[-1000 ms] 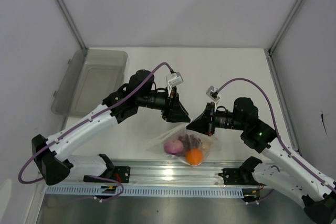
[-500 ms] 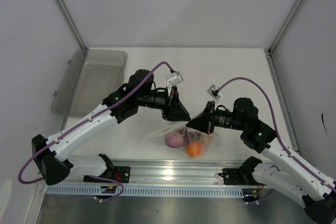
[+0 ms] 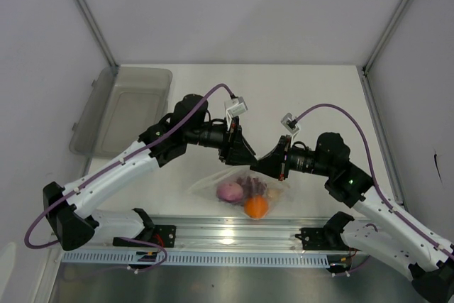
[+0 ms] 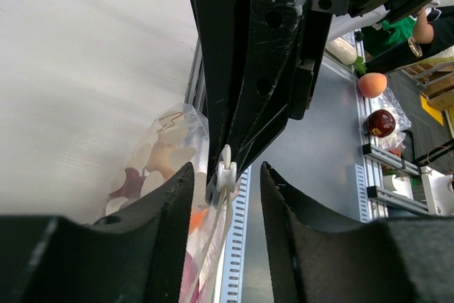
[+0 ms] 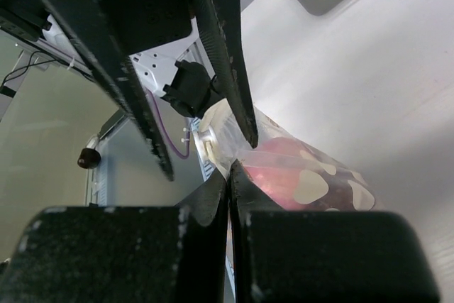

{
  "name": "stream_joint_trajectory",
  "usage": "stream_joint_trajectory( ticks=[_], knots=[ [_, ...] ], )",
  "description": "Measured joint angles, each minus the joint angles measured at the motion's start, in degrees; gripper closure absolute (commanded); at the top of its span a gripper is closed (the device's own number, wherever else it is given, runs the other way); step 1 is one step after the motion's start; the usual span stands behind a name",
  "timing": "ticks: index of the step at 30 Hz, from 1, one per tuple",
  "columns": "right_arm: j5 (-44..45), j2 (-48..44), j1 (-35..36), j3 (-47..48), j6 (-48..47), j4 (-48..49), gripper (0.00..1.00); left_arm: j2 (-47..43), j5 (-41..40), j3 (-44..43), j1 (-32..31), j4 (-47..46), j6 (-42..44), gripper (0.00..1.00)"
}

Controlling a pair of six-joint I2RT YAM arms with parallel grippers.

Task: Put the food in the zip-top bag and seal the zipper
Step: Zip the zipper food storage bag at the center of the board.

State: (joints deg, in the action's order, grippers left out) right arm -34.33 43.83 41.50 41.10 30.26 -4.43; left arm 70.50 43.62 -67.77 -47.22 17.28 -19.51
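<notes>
Pinching zip-top bag mouth, right gripper (left gripper parted).

Clear zip-top bag is sagging at the counter's near edge, mouth uppermost, holding onion, orange, berries, garlic.

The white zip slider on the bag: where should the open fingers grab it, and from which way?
Probably pinch the white slider across its sides, straight ahead from the left arm's side: it lines up between the open left fingers, while the right fingers, shut on the bag, block the far side.
</notes>
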Motion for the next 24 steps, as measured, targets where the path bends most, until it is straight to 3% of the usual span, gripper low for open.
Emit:
stream_joint_trajectory(
  ticks=[11,24],
  knots=[
    [0.44,0.22,0.37,-0.39,1.09,0.92,1.0,0.0,-0.15,0.59,0.0,0.04,0.02,0.99],
    [9.14,-1.79,1.97,-3.54,7.34,3.3,1.0,0.0,-3.78,0.59,-0.28,2.01,1.16,1.0]
  ],
)
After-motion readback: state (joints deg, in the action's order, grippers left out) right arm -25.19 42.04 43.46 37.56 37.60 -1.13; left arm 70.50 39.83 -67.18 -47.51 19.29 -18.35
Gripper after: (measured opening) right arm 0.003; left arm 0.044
